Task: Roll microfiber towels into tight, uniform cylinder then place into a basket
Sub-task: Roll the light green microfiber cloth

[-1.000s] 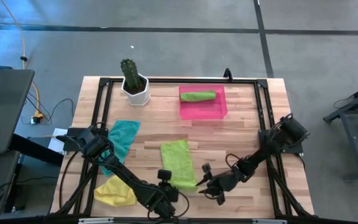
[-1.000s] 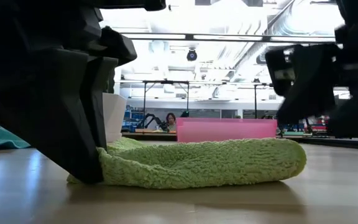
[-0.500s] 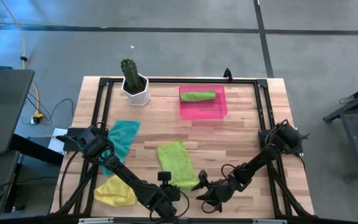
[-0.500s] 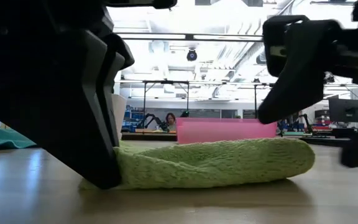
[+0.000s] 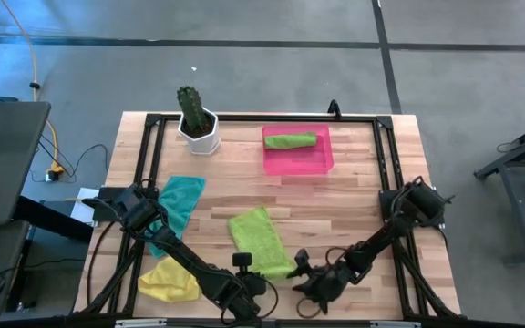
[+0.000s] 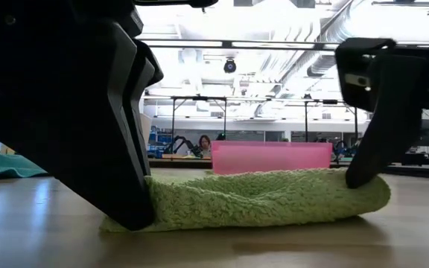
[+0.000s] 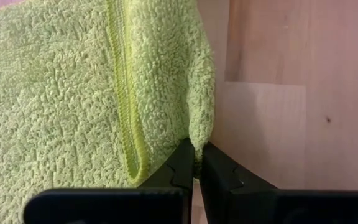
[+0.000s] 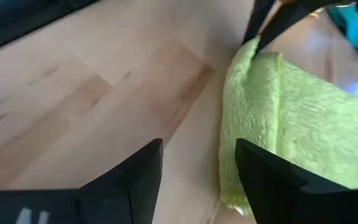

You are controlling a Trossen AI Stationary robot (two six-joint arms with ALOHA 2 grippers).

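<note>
A lime green towel (image 5: 261,239) lies flat on the table's near middle; it also shows in the low view (image 6: 259,205). My left gripper (image 5: 244,262) is shut on its near left corner. My right gripper (image 5: 299,264) is open at the towel's near right corner (image 8: 238,193), one finger on each side of the edge; I cannot tell whether it touches. A second lime green towel (image 5: 290,140) lies rolled in the pink basket (image 5: 299,162). A teal towel (image 5: 179,202) and a yellow towel (image 5: 169,281) lie at the left. My left gripper pinches a raised fold of the lime green towel at its edge (image 7: 199,138) between its two fingertips, slanting down from the table's near side. One layer or several, I cannot tell. The rest of the towel lies slack on the table.
A white pot with a cactus (image 5: 197,126) stands at the far left, beside the pink basket. A black frame (image 5: 390,164) runs around the table's edges. Bare wood lies between the towel and the basket.
My left gripper has drawn the towel's near end a little toward the table's right and near edge, so the towel has turned slightly. My right gripper has come down and toward the towel's near right corner.
</note>
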